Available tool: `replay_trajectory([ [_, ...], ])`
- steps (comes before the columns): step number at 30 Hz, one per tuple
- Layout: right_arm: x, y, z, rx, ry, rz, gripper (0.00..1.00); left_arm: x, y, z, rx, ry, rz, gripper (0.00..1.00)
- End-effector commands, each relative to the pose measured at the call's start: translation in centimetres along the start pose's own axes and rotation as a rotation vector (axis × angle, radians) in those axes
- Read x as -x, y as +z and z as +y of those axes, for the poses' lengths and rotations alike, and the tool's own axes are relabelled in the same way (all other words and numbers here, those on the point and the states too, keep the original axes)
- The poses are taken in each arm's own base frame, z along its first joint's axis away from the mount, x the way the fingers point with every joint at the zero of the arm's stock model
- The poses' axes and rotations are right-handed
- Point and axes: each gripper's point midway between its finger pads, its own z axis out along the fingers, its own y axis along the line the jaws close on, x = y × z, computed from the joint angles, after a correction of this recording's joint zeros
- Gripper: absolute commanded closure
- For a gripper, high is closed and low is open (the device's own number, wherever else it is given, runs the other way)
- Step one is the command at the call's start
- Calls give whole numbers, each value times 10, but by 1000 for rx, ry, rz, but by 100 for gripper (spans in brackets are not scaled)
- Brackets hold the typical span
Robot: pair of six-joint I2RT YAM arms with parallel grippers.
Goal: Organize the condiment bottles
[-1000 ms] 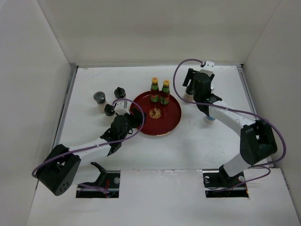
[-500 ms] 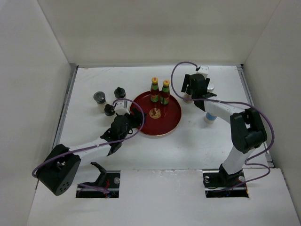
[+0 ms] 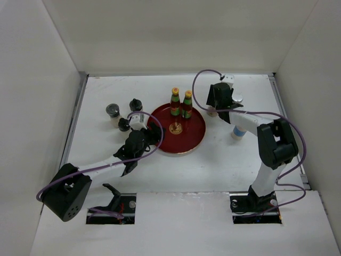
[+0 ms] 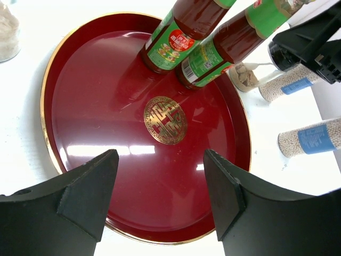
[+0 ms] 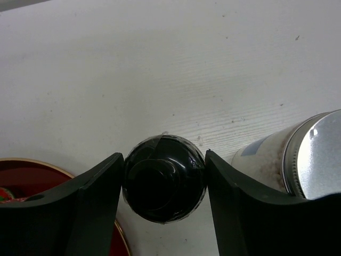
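Two dark bottles with orange caps [image 3: 175,101] [image 3: 187,104] stand at the back of the round red tray [image 3: 186,141]; they also show in the left wrist view [image 4: 181,32] [image 4: 226,45]. My left gripper [image 3: 148,136] [image 4: 160,178] is open and empty over the tray's near rim. My right gripper [image 3: 217,106] [image 5: 164,213] is shut on a black-lidded jar [image 5: 164,184] standing just right of the tray. A blue-banded shaker with a silver lid [image 5: 298,160] [image 3: 237,100] stands next to it. A second shaker [image 3: 237,132] stands nearer.
Three dark-lidded jars [image 3: 113,112] [image 3: 136,105] [image 3: 124,124] stand left of the tray, close to my left arm. White walls enclose the table on three sides. The tray's rim [image 5: 120,234] is just left of my right gripper.
My right gripper has moved down and now has its fingers against the black-lidded jar. The left arm and the other bottles have not moved.
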Motion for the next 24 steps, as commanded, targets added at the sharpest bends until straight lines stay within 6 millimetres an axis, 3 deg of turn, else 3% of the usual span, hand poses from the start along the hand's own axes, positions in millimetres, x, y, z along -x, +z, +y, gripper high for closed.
replay_trajectory([
  [1, 24, 0, 6, 19, 33, -38, 40, 15, 2, -10, -39, -24, -51, 37],
  [3, 27, -6, 3, 12, 40, -49, 47, 17, 1, -11, -40, -19, -57, 37],
  [9, 67, -45, -1, 48, 101, -165, 48, 16, 1, -12, -42, -21, -54, 37],
  [12, 71, -66, 6, 86, 111, -185, 49, 15, 2, -9, -36, -25, -49, 37],
  [18, 57, -97, 48, 209, 105, -175, 50, 15, 3, -10, -37, -26, -48, 37],
  [24, 35, -107, 95, 320, 100, -132, 50, 15, 3, -12, -40, -24, -50, 37],
])
